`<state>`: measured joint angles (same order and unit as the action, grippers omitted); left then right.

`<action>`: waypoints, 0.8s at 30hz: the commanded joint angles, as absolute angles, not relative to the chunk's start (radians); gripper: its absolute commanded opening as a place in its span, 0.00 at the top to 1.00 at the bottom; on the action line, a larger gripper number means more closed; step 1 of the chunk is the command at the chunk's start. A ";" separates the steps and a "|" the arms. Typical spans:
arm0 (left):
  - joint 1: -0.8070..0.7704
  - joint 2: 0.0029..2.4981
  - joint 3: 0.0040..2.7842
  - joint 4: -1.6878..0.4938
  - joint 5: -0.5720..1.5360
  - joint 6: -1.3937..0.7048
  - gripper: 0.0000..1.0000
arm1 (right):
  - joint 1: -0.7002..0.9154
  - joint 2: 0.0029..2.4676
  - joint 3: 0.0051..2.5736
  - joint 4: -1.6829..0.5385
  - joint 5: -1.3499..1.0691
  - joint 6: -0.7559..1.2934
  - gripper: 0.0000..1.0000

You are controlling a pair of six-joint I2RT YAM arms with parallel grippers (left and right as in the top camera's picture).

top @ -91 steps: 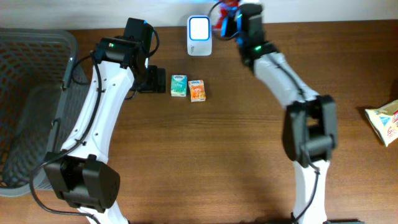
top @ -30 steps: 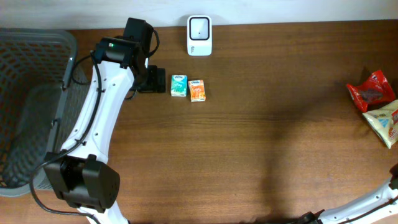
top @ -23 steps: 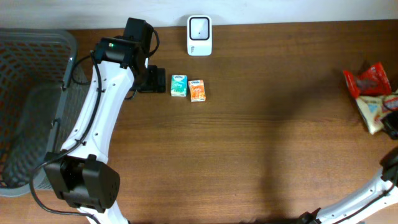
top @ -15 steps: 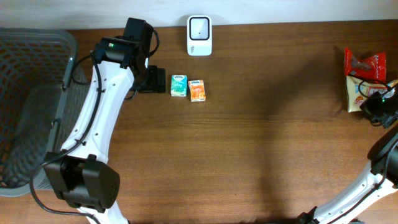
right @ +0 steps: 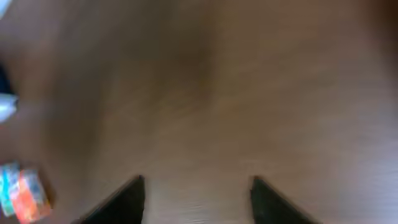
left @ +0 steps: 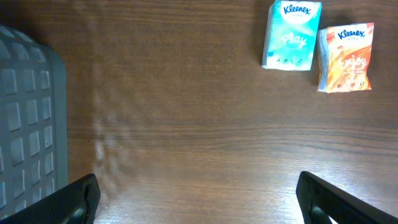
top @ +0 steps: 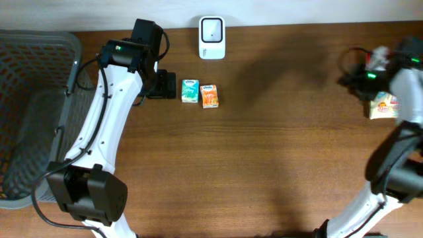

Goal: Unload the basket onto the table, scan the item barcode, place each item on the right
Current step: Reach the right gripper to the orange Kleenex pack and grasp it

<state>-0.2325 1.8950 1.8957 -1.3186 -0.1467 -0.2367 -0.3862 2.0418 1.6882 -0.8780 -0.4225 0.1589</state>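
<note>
A white barcode scanner (top: 211, 29) stands at the table's back edge. In front of it lie a teal tissue pack (top: 190, 90) (left: 291, 35) and an orange tissue pack (top: 209, 96) (left: 346, 57) side by side. My left gripper (top: 168, 86) (left: 198, 186) is open just left of the teal pack, nothing between its fingers. At the far right my right gripper (top: 353, 78) (right: 197, 180) is open and empty above bare wood, pointing left. A yellow snack bag (top: 383, 106) lies beside that arm. The right wrist view is blurred; the orange pack (right: 25, 199) shows at its lower left.
A grey mesh basket (top: 26, 112) (left: 28, 124) fills the left side of the table. The right arm's links (top: 396, 165) rise from the front right corner.
The right arm has swung from near the scanner out to the right over the snack bags, and its gripper has gone from shut to open. The red bag now barely shows. The left arm is still.
</note>
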 commanded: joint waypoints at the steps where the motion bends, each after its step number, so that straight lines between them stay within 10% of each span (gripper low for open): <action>1: -0.226 1.896 1.896 -1.317 -0.146 -0.250 0.01 | -0.197 2.061 1.687 -0.865 -0.454 0.104 0.26; 16: -0.226 1.896 1.896 -1.317 -0.146 -0.250 0.01 | 0.418 2.169 1.687 -0.601 -0.245 0.245 0.21; 24: -0.226 1.896 1.896 -1.317 -0.146 -0.250 0.01 | 0.433 2.216 1.687 -0.599 -0.246 0.302 0.41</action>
<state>-0.2325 1.8946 1.8957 -1.3186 -0.1467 -0.2367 0.4320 2.1792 1.6852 -0.6003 -0.2611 0.2874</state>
